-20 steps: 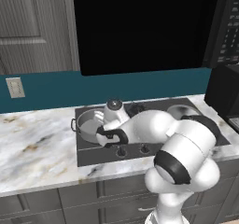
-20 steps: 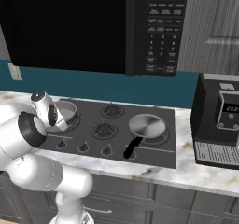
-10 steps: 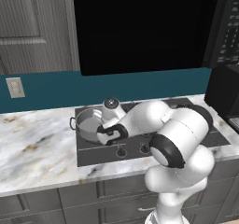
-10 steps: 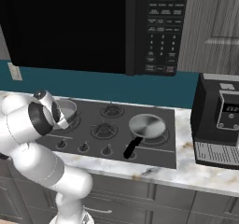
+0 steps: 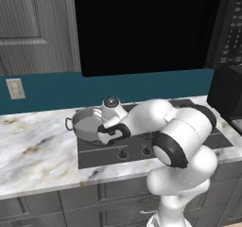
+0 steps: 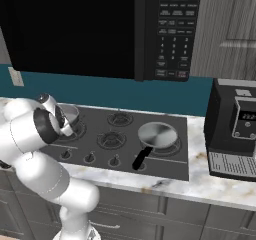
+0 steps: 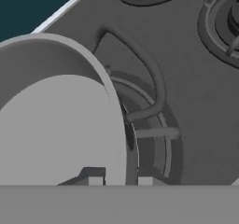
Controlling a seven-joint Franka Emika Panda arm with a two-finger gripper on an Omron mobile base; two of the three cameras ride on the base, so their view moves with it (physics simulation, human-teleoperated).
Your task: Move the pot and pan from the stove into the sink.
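The grey pot [image 5: 86, 124] is held just above the stove's [image 5: 99, 156] front left burner, with small loop handles at its sides. My gripper [image 5: 101, 130] is down at the pot's right rim. In the hand view one fingertip [image 7: 95, 181] is inside the pot [image 7: 56, 125] and the other outside; the gripper [image 7: 120, 181] is shut on the wall between them. In the right base view my arm partly covers the pot [image 6: 73, 116]. The shallow pan [image 6: 158, 136] sits on the front right burner, its dark handle pointing toward the knobs. The sink is out of view.
A microwave [image 6: 170, 29] hangs above the stove [image 6: 167, 168]. A dark coffee machine [image 6: 235, 134] stands on the counter to the right. Marble counter [image 5: 33, 150] stretches left of the stove, below a wall outlet [image 5: 15, 89]. A raised burner grate [image 7: 154, 106] lies beside the pot.
The arm has leaned further over the stove and the hand has moved slightly up and to the left, holding the pot's right rim. The pot has been lifted and has shifted left; the pan has stayed where it was.
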